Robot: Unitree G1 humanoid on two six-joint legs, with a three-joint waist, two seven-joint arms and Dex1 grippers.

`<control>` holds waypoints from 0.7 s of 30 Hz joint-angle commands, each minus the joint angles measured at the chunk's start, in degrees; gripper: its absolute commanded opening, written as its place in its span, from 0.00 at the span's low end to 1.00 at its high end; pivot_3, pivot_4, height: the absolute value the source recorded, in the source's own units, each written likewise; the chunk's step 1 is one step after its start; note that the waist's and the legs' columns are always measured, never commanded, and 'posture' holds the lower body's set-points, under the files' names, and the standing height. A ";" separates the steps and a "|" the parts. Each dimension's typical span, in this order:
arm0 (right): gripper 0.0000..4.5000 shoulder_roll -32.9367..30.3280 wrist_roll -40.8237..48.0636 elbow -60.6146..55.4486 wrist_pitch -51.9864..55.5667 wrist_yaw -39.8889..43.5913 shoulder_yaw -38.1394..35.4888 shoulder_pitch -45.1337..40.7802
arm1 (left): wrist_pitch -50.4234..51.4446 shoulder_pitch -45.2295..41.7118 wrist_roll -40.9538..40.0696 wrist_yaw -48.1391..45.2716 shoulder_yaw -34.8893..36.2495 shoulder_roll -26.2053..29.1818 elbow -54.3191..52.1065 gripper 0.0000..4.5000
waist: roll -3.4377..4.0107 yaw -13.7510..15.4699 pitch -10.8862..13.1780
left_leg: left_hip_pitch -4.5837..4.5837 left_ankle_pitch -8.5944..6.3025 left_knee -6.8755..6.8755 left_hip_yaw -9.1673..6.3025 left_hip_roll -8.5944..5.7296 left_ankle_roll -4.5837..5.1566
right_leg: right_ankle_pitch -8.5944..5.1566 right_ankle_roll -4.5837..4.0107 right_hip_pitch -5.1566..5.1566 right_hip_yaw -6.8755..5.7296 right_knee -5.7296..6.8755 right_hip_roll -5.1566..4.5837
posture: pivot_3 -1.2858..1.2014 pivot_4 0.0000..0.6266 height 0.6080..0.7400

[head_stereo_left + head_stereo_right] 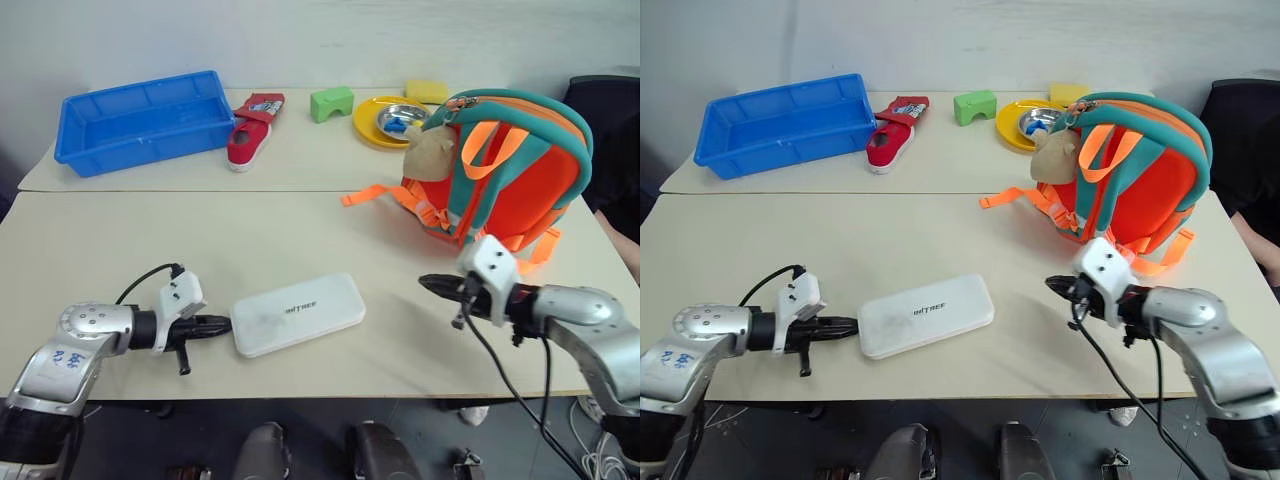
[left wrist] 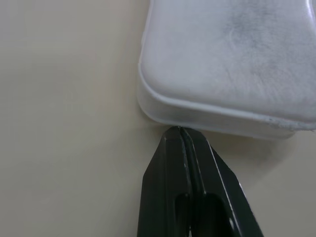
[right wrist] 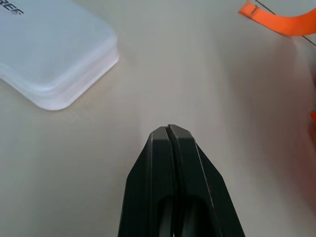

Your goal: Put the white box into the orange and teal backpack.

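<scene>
Claws both pressed together, holding nothing: left claw [image 1: 222, 323] tip at the end of the flat white plastic box [image 1: 298, 313] near the bench's [image 1: 150, 240] front edge, right claw [image 1: 432, 284] apart. Orange and teal backpack [image 1: 520, 170] by right edge. Judgement: pinch box ends evenly

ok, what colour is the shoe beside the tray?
Red shoe with a white sole, clearest in the left eye view.

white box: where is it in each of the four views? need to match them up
Left eye view: white box lies flat, low centre, between the two grippers.
Right eye view: white box low centre, slightly further left.
Left wrist view: its rounded corner, just past the shut left gripper.
Right wrist view: one corner, off to the side of the shut right gripper.
Shared landmark: the box's dark lettering.
</scene>
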 commanded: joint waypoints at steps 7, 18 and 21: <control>0.00 5.34 -5.42 2.27 -0.68 -4.65 3.42 0.74 | 0.52 -10.85 1.89 1.80 -4.68 -6.28 5.45 0.01 | -0.03 -0.24 -0.01 | -0.04 0.02 0.04 -0.03 -0.01 0.01 | 0.00 0.00 -0.03 -0.08 0.08 0.03 | 0.52 0.24 1.00; 0.00 5.48 -6.01 1.90 -1.93 -4.55 1.18 4.54 | -3.89 -17.70 5.06 1.50 -7.29 -10.91 17.38 0.01 | -0.04 -0.15 -0.01 | 0.09 0.06 0.16 -0.04 0.00 0.00 | 0.00 0.00 0.13 -0.09 0.17 0.05 | 0.52 0.24 1.00; 0.00 6.65 -5.71 0.82 -1.29 -5.01 1.80 4.19 | -2.94 -19.50 3.81 0.91 -7.38 -12.89 18.01 0.01 | -0.04 -0.11 -0.01 | 0.07 0.08 0.14 -0.11 0.01 -0.04 | 0.00 0.00 0.12 -0.15 0.17 0.06 | 0.52 0.24 1.00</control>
